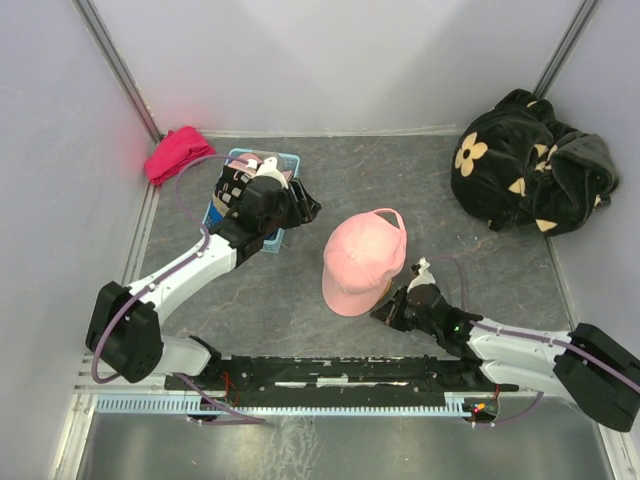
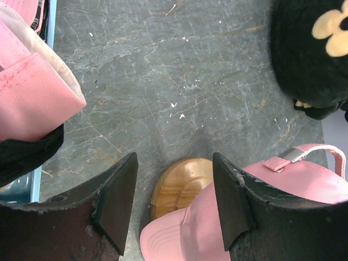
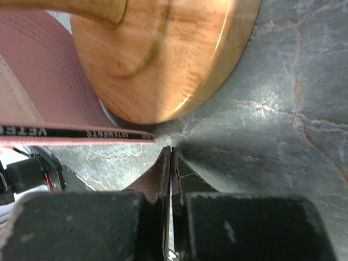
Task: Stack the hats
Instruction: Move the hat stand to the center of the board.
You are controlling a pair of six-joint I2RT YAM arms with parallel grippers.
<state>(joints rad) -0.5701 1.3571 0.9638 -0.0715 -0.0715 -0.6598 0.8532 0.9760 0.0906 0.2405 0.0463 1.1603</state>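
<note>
A pink cap [image 1: 365, 260] sits mid-table on a round wooden stand [image 2: 179, 187]. In the left wrist view the cap [image 2: 217, 228] covers part of the stand. My left gripper [image 1: 303, 207] is open and empty, its tips [image 2: 174, 168] hovering left of this cap. Another pink cap [image 2: 32, 92] and a black cap [image 2: 27, 155] lie in the blue basket [image 1: 288, 161] under my left wrist. My right gripper [image 1: 385, 312] is shut and empty at the cap's near brim. Its tips [image 3: 171, 155] sit just short of the stand base [image 3: 163, 54] and the lettered cap band [image 3: 76, 132].
A red-pink cloth bundle [image 1: 178, 152] lies in the back left corner. A big black plush fabric with beige flowers [image 1: 530, 160] fills the back right, and also shows in the left wrist view [image 2: 312, 49]. White walls enclose the table on three sides.
</note>
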